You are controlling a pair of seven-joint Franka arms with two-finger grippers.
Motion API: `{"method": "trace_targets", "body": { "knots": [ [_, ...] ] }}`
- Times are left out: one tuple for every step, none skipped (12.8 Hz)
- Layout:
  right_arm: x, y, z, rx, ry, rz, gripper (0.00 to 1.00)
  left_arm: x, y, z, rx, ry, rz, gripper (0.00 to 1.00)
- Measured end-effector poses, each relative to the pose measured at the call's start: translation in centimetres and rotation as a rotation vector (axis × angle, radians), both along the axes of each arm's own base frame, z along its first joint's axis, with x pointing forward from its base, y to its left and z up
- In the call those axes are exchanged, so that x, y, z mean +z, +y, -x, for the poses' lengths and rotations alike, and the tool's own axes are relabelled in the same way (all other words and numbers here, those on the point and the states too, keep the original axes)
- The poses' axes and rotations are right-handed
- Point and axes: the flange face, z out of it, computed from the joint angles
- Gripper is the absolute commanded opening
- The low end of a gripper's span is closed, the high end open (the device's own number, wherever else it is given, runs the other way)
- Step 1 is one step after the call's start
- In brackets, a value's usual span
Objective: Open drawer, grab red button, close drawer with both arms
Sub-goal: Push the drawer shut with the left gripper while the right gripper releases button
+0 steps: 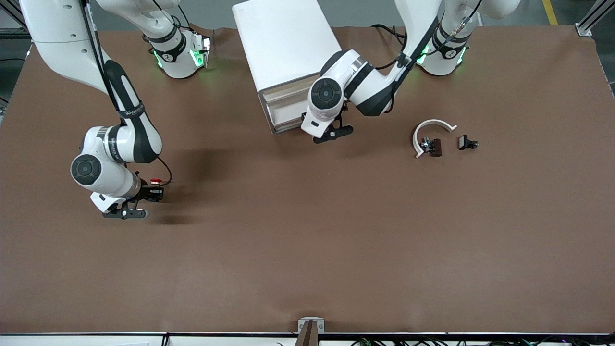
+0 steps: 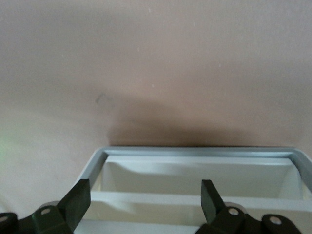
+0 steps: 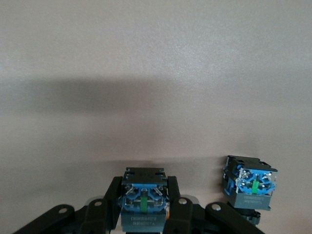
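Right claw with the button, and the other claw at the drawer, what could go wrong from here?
1. The right claw pinches the button by its body; a second button sits beside it and could get knocked.
2. The left claw is open at the drawer; an off-centre pull might jam it.

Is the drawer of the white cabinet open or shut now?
Shut. The drawer sits flush in the cabinet; the left wrist view shows its closed front between the open left claw fingers.
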Motion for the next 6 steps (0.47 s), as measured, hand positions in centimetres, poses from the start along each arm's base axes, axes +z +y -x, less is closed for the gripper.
{"method": "trace_targets", "body": {
  "knots": [
    [-0.1, -0.2, 0.0, -0.002, 0.002, 0.0, 0.22, 0.1, -0.6, 0.7, 0.013, 0.005, -0.007, 1.0],
    [-0.2, -0.2, 0.0, -0.003, 0.003, 0.0, 0.23, 0.1, -1.1, 1.4, 0.022, 0.008, -0.012, 1.0],
    [-0.3, -0.3, 0.1, -0.003, 0.005, 0.0, 0.23, 0.2, -1.5, 2.0, 0.028, 0.011, -0.015, 1.0],
    [-0.4, -0.3, 0.1, -0.003, 0.007, 0.001, 0.23, 0.3, -1.8, 2.5, 0.032, 0.015, -0.018, 1.0],
    [-0.6, -0.3, 0.1, -0.003, 0.01, 0.001, 0.23, 0.3, -2.1, 2.9, 0.032, 0.017, -0.02, 1.0],
    [-0.8, -0.3, 0.2, -0.003, 0.014, 0.001, 0.24, 0.2, -2.4, 3.3, 0.033, 0.019, -0.024, 1.0]
  ]
}}
